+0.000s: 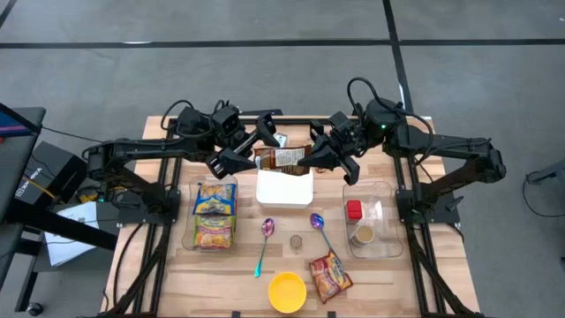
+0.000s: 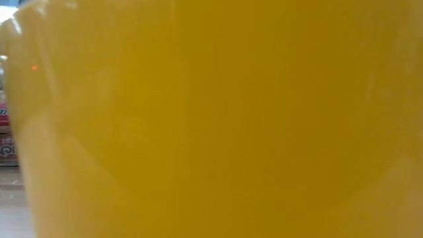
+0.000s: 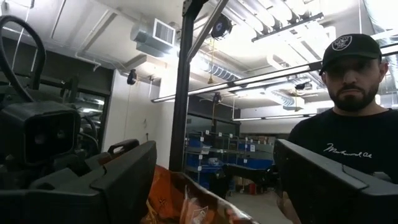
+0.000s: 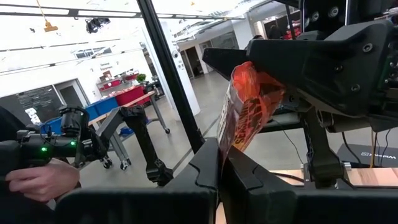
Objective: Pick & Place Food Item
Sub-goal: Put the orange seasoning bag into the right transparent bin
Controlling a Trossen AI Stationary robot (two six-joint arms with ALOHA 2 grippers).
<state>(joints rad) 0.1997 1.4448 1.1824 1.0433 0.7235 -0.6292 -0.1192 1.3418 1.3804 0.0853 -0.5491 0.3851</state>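
The yellow bowl [image 2: 211, 132] fills the low view. The right gripper [image 4: 219, 165] pinches the snack packet [image 4: 249, 102] by one end, above the white box [image 1: 284, 188]; the left gripper [image 1: 240, 146] stands released around the other end. The packet looks light, crinkly and slippery: best held at a sealed edge. The left bin [image 1: 187, 225] holds noodle packets [image 1: 214, 216]; the right bin [image 1: 388, 247] holds a red block [image 1: 354, 209] and a cup [image 1: 363, 234].

Grey floor [image 1: 265, 22] crossed by dark lines, ceiling ductwork [image 3: 155, 34] overhead, blue storage shelves [image 3: 208, 152] (far back), bright strip lights.
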